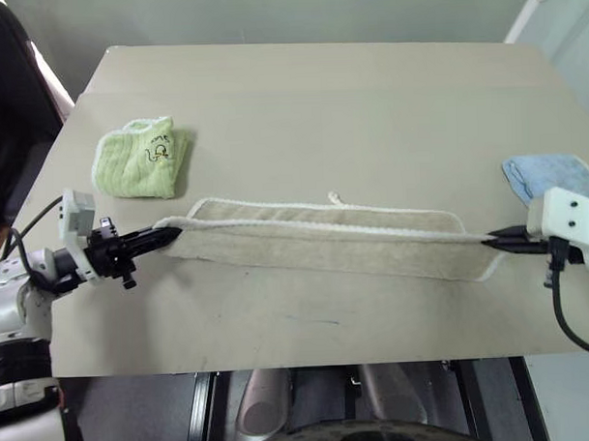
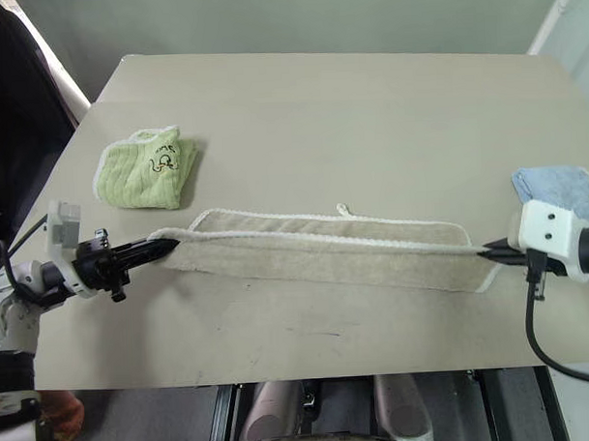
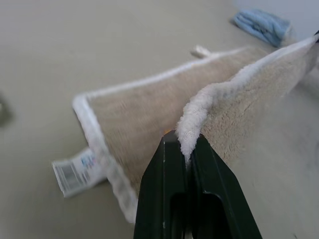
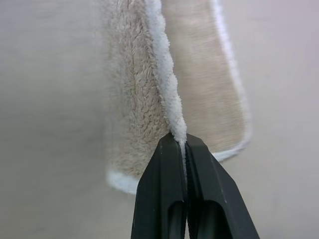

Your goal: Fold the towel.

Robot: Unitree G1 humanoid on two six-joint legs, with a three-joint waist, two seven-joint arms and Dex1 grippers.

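Beige surface [image 1: 300, 104], towel [image 1: 324, 241] stretched between the two end effectors.
Left end effector [image 1: 169, 235] and right end effector [image 1: 491, 239] each pinch a corded corner; soft, light, limp cloth, best held there.

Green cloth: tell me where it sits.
The green cloth lies on the table's left side, just behind the towel's left end, near the left hand.

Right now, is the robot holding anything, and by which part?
Yes: the towel. Each gripper's fingers pinch its white corded edge, left gripper at one end, right gripper at the other.
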